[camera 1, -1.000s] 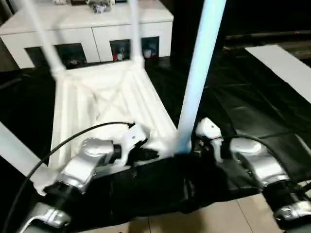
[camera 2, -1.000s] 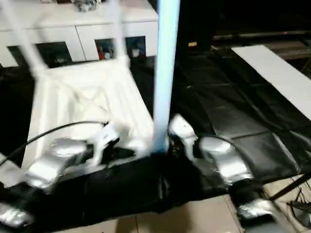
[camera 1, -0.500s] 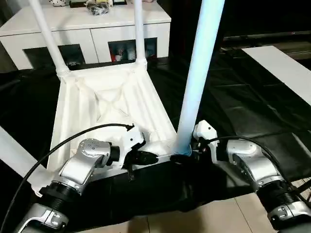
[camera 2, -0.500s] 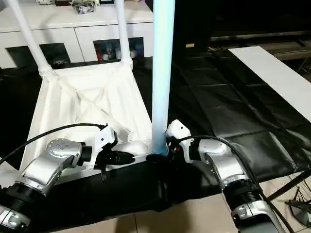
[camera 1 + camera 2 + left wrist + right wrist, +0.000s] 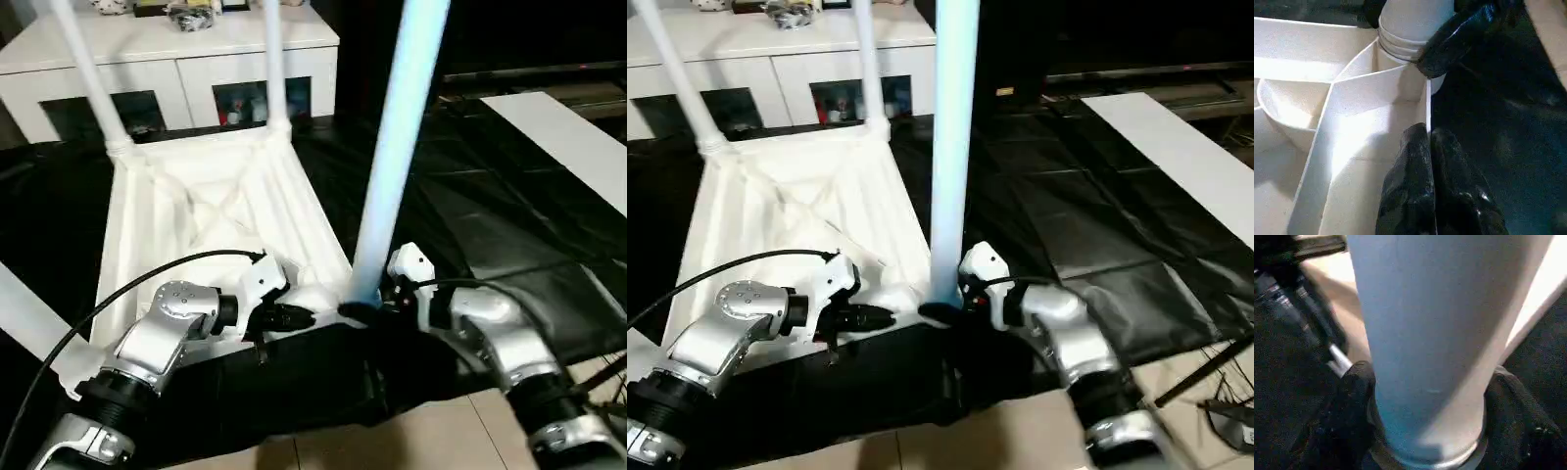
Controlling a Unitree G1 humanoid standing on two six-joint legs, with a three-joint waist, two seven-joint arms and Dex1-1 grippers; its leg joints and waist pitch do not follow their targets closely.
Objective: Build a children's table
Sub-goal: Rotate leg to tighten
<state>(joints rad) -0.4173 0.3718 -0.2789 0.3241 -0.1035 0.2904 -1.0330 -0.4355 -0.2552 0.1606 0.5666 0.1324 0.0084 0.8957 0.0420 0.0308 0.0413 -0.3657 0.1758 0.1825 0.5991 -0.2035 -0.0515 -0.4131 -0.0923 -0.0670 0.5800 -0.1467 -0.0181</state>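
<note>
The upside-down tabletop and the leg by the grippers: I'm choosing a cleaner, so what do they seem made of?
The tabletop looks like white moulded plastic, matte: thin ribs cross its underside. The leg looks like a smooth white plastic tube with a soft sheen, though painted metal can't be excluded.

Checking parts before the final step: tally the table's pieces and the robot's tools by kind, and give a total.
tabletop: 1
legs: 4 (far left leg, far right leg, near right leg, near left leg, cut off by the picture's edge)
tools: 2 (left tool, right tool)
Total: 7
</note>
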